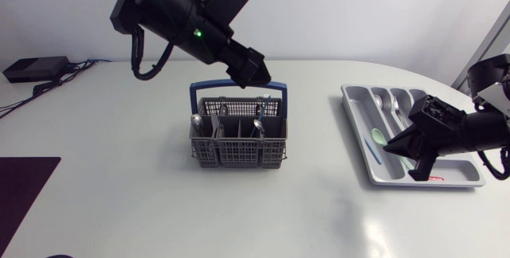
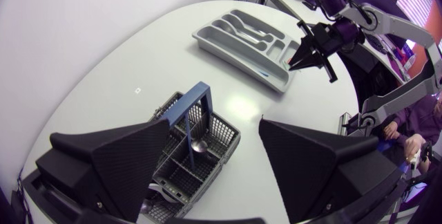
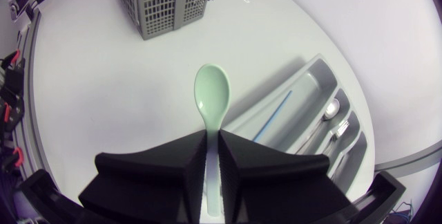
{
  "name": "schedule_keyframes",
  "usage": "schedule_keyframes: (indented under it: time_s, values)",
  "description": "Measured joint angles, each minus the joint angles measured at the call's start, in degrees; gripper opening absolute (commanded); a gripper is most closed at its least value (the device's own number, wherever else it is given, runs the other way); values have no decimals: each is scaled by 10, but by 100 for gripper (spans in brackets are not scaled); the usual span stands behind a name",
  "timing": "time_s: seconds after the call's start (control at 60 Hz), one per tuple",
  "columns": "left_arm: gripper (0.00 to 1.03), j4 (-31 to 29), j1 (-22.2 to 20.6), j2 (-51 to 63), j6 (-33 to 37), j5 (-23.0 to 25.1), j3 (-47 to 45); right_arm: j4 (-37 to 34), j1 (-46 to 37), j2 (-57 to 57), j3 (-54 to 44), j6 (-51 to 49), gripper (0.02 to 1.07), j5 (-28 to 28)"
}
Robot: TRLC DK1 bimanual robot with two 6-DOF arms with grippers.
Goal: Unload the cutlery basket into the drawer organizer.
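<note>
The grey cutlery basket (image 1: 239, 140) with a blue handle (image 1: 237, 87) stands mid-table, and metal spoons (image 1: 197, 120) stick up in it. My left gripper (image 1: 253, 75) hangs open just above the handle, holding nothing. In the left wrist view its fingers (image 2: 131, 162) spread wide over the basket (image 2: 219, 135). The grey drawer organizer (image 1: 470, 177) lies at the right. My right gripper (image 1: 394, 148) is above its near-left part, shut on a pale green spoon (image 3: 211, 98). The spoon's bowl points past the organizer's edge (image 3: 304, 68).
Metal cutlery (image 1: 396, 103) lies in the organizer's far compartments and a thin blue stick (image 3: 273, 116) in its long side slot. A black box with cables (image 1: 36, 68) sits at the back left. A dark mat (image 1: 20, 186) is at the front left.
</note>
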Motion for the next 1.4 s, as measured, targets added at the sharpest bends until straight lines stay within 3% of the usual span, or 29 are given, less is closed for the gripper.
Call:
schedule_keyframes:
  time_s: [0.25,0.5,1.0,1.15,1.35,1.4]
  values:
    - [91,10,-1,-3,4,-8,-46,-23,-111,95,58,-213,17,-14]
    - [92,11,-8,-7,4,-11,-73,-29,-189,189,100,-361,17,6]
    - [92,39,-27,-10,-25,-11,-99,50,-229,262,113,-513,17,85]
    - [92,41,-31,-10,-42,-11,-99,78,-229,262,94,-522,46,94]
    - [92,41,-29,-10,-63,3,-110,90,-229,246,81,-518,72,94]
    - [92,41,-28,-10,-68,7,-112,88,-229,233,81,-511,73,91]
